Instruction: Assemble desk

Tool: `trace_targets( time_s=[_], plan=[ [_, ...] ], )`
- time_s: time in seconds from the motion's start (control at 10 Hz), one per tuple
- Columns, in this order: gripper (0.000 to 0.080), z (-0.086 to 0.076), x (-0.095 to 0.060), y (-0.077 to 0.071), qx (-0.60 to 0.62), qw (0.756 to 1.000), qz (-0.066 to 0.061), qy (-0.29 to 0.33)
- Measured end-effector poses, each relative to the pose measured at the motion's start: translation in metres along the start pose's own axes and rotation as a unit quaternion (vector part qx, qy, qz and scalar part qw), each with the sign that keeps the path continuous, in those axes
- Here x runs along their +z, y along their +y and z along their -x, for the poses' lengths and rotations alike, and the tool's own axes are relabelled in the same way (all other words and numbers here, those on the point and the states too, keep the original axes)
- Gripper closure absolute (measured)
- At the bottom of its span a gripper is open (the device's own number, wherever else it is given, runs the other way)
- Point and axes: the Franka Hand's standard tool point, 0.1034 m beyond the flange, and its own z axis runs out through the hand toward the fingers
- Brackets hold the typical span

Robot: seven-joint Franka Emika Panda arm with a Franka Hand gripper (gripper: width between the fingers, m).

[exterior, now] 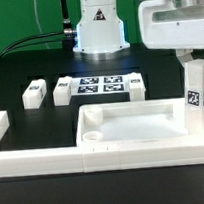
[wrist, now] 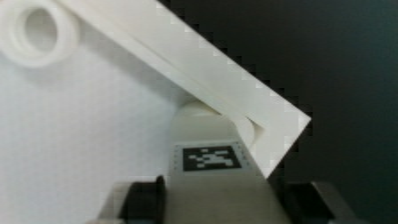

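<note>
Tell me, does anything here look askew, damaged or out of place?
Nothing stands out. The leg between the fingers stands upright at a corner of the desk top; three more legs rest beside the marker board. No damage shows.

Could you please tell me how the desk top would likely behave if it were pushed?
The desk top looks like rigid moulded plastic, so it is probably stiff. Broad and lying flat, it should slide rather than tip. Being a hollow tray, it is likely light.
</note>
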Motion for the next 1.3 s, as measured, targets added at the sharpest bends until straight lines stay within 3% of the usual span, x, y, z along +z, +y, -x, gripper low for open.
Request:
trace_targets(
  time_s=[0.3, 0.5, 0.6, 1.0, 1.3],
  plan=[
    [0.0508, -0.0026, -0.0004, -0.0018, 0.093, 0.996, -0.004, -0.004],
    [0.0244, -0.0026, -0.0001, -0.0016, 0.062, 0.998, -0.004, -0.004],
    [0.0179, -0.0032, -0.0013, -0.003, 0.043, 0.999, -0.005, -0.003],
    [0.0151, -0.0034, -0.0011, -0.0034, -0.099, 0.995, -0.006, -0.002],
    [0.0151, -0.0053, -0.0008, -0.0023, -0.253, 0.967, 0.0, 0.004]
  ],
)
